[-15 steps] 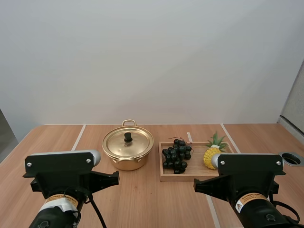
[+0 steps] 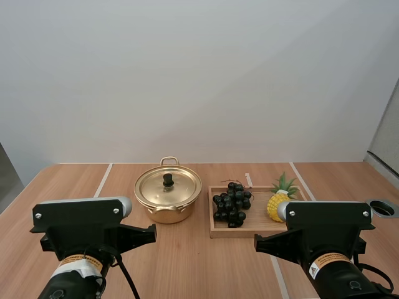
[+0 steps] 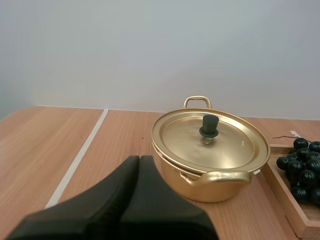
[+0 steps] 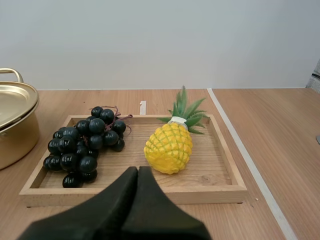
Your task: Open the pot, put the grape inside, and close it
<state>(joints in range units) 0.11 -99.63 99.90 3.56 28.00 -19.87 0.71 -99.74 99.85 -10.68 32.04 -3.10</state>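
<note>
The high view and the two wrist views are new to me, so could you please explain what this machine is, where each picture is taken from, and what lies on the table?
This is a robot with two arms. The high view looks forward and down from behind them: the left arm and right arm stand in the foreground. Each wrist view comes from a camera riding on one arm, so the dark wedge close up is that arm's own end effector. The left end effector faces a golden pot with its lid on. The right end effector faces a wooden tray holding a bunch of grapes and a pineapple. Both are shut and hold nothing. Everything rests on a wooden table.
</note>
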